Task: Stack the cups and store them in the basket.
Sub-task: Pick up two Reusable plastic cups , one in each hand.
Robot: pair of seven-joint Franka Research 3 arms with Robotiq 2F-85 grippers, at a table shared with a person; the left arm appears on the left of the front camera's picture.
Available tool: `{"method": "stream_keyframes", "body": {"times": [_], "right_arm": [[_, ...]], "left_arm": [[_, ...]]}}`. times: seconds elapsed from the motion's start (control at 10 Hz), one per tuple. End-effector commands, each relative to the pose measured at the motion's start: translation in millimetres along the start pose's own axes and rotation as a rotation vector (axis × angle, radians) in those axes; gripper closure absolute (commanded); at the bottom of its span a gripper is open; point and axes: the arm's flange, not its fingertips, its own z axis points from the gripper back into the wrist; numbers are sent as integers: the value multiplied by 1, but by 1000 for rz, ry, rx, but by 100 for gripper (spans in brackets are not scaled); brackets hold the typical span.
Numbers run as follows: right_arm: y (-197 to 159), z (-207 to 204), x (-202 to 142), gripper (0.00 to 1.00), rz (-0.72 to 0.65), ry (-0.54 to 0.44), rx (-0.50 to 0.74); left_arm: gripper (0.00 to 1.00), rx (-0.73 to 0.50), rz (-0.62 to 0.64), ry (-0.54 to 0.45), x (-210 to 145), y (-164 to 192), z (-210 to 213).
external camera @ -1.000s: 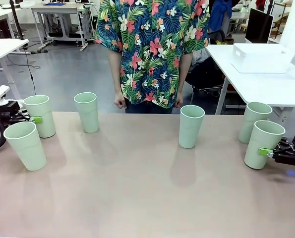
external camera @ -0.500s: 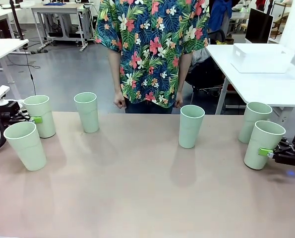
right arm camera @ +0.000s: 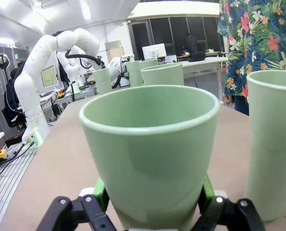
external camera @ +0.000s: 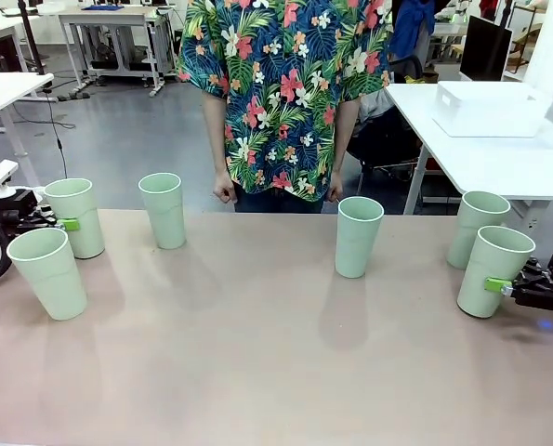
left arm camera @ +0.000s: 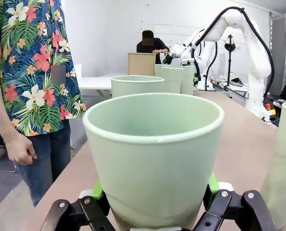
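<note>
Both arms have a cup right now. The left end effector (left arm camera: 153, 195) is clamped on the back-left cup (external camera: 73, 216), green pads pressed to both its sides; the right end effector (right arm camera: 151, 192) squeezes the front-right cup (external camera: 493, 269) the same way. Both cups stand upright on the surface (external camera: 257, 353), long axis vertical, open end up, with the fingers coming in sideways from the outer edges.

What matters for stacking imo: each held cup has a free neighbour just beside it. The front-left cup (external camera: 46, 272) sits nearer the robot than the left arm's cup; the back-right cup (external camera: 477, 228) sits just behind the right arm's. Two more, the inner-left cup (external camera: 163, 210) and the middle cup (external camera: 359, 236), stand between them, well apart.

The basket (external camera: 488, 116) sits off on a neighbouring surface (external camera: 508, 163) past the far right corner, so the right arm is nearer it. Nothing's nested yet.
</note>
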Motion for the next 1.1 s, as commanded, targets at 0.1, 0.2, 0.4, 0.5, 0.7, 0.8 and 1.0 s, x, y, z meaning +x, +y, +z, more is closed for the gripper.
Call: {"method": "stream_keyframes", "body": {"times": [0.1,0.2,0.4,0.5,0.7,0.8,1.0], "right_arm": [[6,-4,22,13,-6,-6,-23],[12,-6,41,13,-5,-12,-46],[31,-7,84,13,20,-14,-88],[45,-6,105,13,25,-9,-98],[70,-15,144,13,57,13,-123],[84,-28,160,13,65,34,-129],[102,-53,181,13,66,79,-131]], "left_arm": [[13,14,-5,6,23,-4,-6],[13,30,-14,5,42,-8,-9],[13,53,-22,9,77,-21,-12],[13,60,-26,-1,96,-31,-15],[13,64,-46,-19,138,-57,-31],[13,73,-50,-10,158,-73,-42],[13,87,-61,-8,186,-99,-68]]}}
